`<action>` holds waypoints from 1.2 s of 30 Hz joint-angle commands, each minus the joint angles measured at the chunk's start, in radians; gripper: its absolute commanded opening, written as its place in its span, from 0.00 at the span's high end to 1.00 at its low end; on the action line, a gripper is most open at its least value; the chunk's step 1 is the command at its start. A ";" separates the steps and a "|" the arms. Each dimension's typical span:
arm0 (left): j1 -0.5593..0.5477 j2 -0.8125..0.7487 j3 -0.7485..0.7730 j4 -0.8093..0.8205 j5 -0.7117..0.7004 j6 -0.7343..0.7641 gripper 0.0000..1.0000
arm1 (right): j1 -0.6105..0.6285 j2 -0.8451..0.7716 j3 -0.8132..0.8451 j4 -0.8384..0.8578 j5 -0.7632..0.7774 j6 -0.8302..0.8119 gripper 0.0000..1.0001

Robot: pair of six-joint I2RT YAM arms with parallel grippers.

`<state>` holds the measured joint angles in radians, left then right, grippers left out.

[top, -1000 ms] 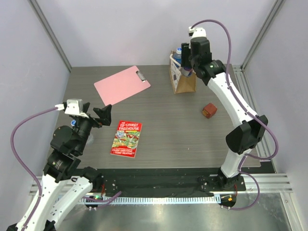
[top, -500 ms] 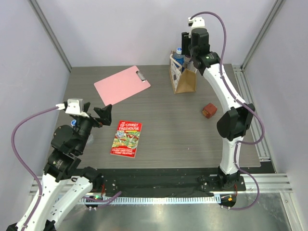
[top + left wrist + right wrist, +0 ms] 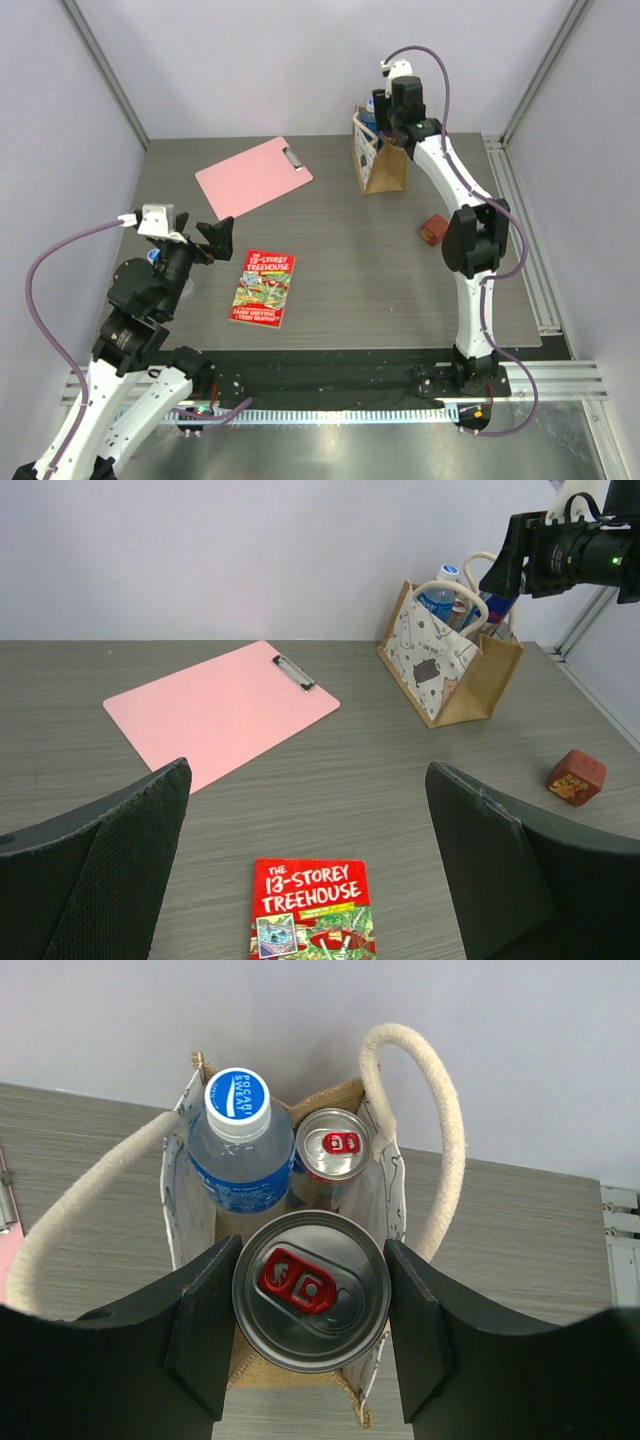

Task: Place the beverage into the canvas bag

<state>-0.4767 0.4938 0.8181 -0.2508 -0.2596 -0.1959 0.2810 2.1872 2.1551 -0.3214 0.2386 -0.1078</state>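
The canvas bag (image 3: pixel 383 165) stands upright at the back of the table, tan with a white patterned panel and cream loop handles (image 3: pixel 440 1130). It also shows in the left wrist view (image 3: pixel 450 670). My right gripper (image 3: pixel 312 1305) is shut on a silver beverage can with a red tab (image 3: pixel 310 1290) and holds it upright over the bag's open mouth. A clear bottle with a blue cap (image 3: pixel 237 1150) and another red-tab can (image 3: pixel 335 1150) stand inside the bag. My left gripper (image 3: pixel 305 780) is open and empty, raised above the table's near left (image 3: pixel 215 238).
A pink clipboard (image 3: pixel 252 175) lies at the back left. A red book (image 3: pixel 263 288) lies near the front, just ahead of my left gripper. A small red-brown cube (image 3: pixel 432 229) sits right of the middle, in front of the bag.
My right gripper has moved lower with the can, still above the bag's opening. The left arm has not moved.
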 commanded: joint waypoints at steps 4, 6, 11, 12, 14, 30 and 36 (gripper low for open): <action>0.001 0.008 0.001 0.042 0.017 0.012 0.00 | -0.023 -0.007 0.000 0.120 -0.022 0.014 0.99; 0.001 0.008 0.001 0.041 0.016 0.012 0.00 | -0.025 0.002 -0.008 0.117 -0.031 0.031 0.99; 0.000 0.005 0.001 0.041 0.014 0.015 0.00 | -0.025 0.026 -0.026 0.108 -0.025 0.056 0.99; 0.001 0.005 0.000 0.042 0.014 0.015 0.00 | -0.026 0.032 -0.029 0.108 -0.022 0.059 0.99; 0.001 0.003 0.000 0.041 0.013 0.015 0.00 | -0.028 0.043 -0.031 0.105 -0.012 0.069 0.98; 0.001 0.003 0.000 0.041 0.016 0.015 0.00 | -0.048 0.078 -0.072 0.096 0.037 0.145 0.66; 0.001 0.003 0.000 0.041 0.016 0.013 0.00 | -0.046 0.069 -0.075 0.094 0.057 0.163 0.43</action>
<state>-0.4767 0.4938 0.8181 -0.2508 -0.2508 -0.1955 0.2428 2.2955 2.0808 -0.2913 0.2512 0.0303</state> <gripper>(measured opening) 0.996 0.595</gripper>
